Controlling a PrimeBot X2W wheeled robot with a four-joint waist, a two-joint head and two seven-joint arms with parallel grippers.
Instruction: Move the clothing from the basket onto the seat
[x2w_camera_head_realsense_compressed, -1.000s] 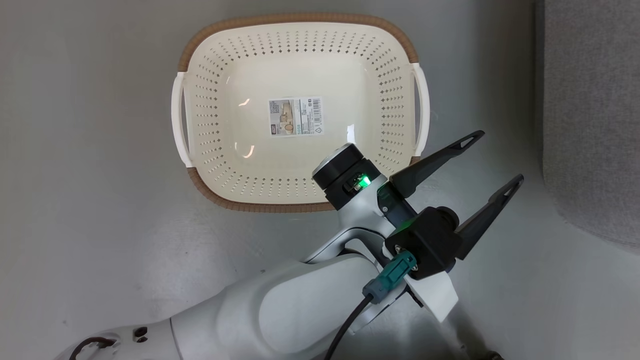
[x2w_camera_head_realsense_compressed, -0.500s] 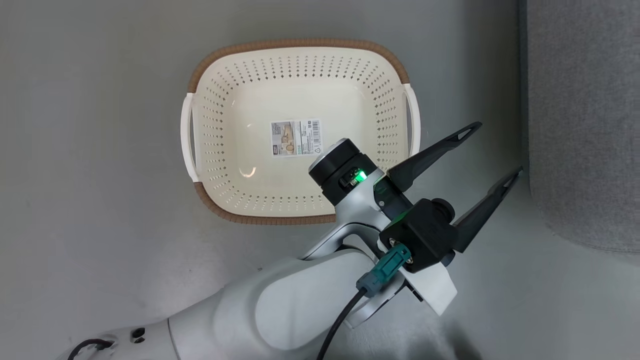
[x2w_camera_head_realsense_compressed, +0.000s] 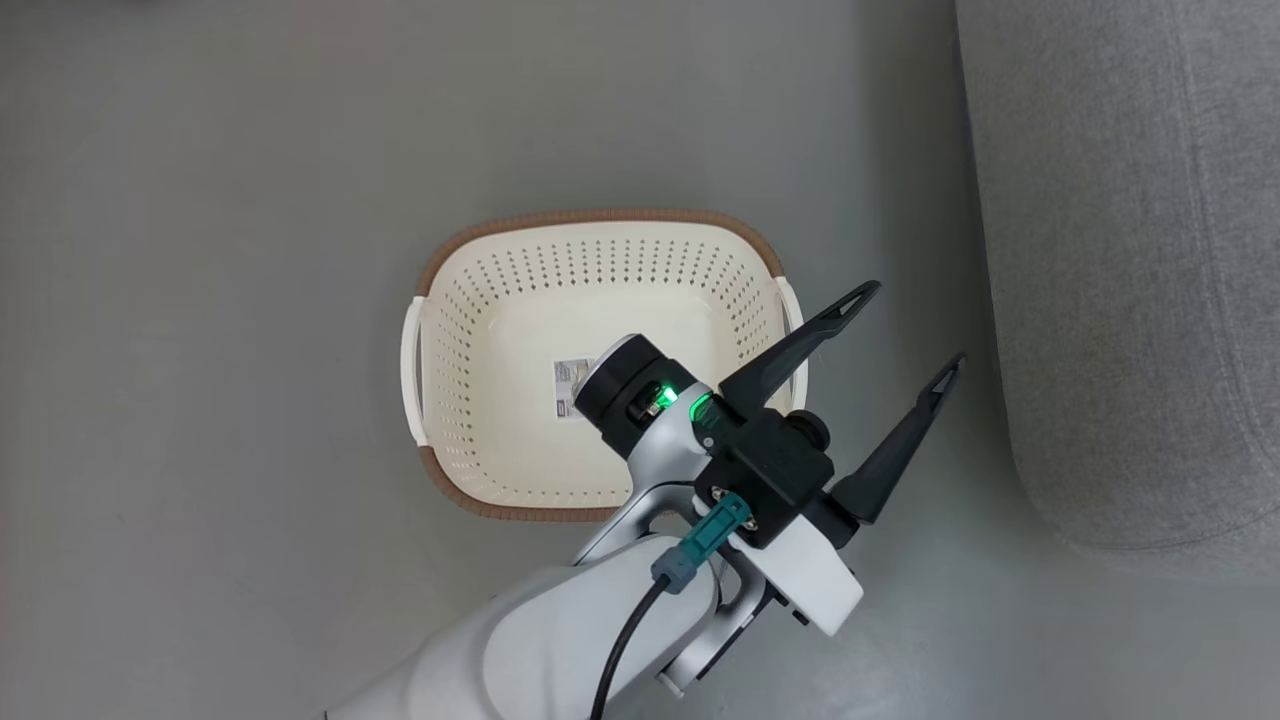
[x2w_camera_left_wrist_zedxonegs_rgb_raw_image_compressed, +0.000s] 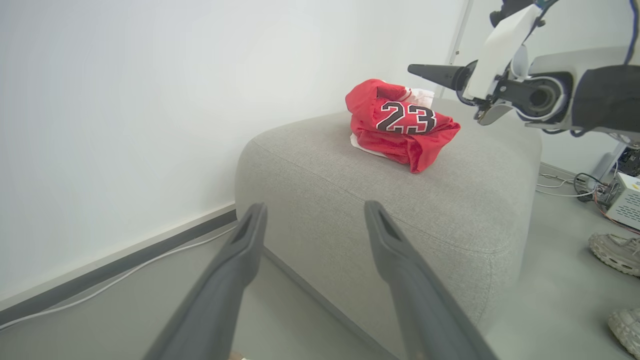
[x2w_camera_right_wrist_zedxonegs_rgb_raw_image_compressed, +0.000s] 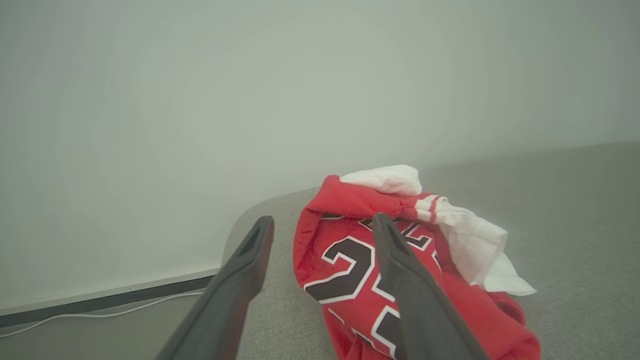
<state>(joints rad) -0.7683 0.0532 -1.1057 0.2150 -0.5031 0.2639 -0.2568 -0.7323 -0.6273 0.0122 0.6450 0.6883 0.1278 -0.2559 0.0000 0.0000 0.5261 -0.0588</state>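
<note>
Head view: the grey floor (x2w_camera_head_realsense_compressed: 200, 300) takes up the left side. The basket (x2w_camera_head_realsense_compressed: 600, 215) stands on it at centre, and the label sticker (x2w_camera_head_realsense_compressed: 570, 375) on its inner bottom is partly hidden by the left arm's wrist. The left gripper (x2w_camera_head_realsense_compressed: 908, 328) hangs over the basket's right handle. Its jaws are spread wide with nothing between them, and its fingers point towards the seat (x2w_camera_head_realsense_compressed: 1120, 300) at the right edge.

Left wrist view: a white wall (x2w_camera_left_wrist_zedxonegs_rgb_raw_image_compressed: 125, 100) fills the left. The left gripper (x2w_camera_left_wrist_zedxonegs_rgb_raw_image_compressed: 315, 207) is released and aimed at the corner of the seat (x2w_camera_left_wrist_zedxonegs_rgb_raw_image_compressed: 400, 210). The clothing (x2w_camera_left_wrist_zedxonegs_rgb_raw_image_compressed: 400, 125) lies bunched on top of the seat, the "23" facing out. The right gripper (x2w_camera_left_wrist_zedxonegs_rgb_raw_image_compressed: 440, 74) hovers just beside the clothing, to its upper right. A grey shoe (x2w_camera_left_wrist_zedxonegs_rgb_raw_image_compressed: 615, 252) rests on the floor at far right.

Right wrist view: the right gripper (x2w_camera_right_wrist_zedxonegs_rgb_raw_image_compressed: 322, 220) is released, fingers parted, close above the clothing (x2w_camera_right_wrist_zedxonegs_rgb_raw_image_compressed: 345, 250). White fabric shows at the bundle's top right. The clothing rests on the seat (x2w_camera_right_wrist_zedxonegs_rgb_raw_image_compressed: 575, 225).
</note>
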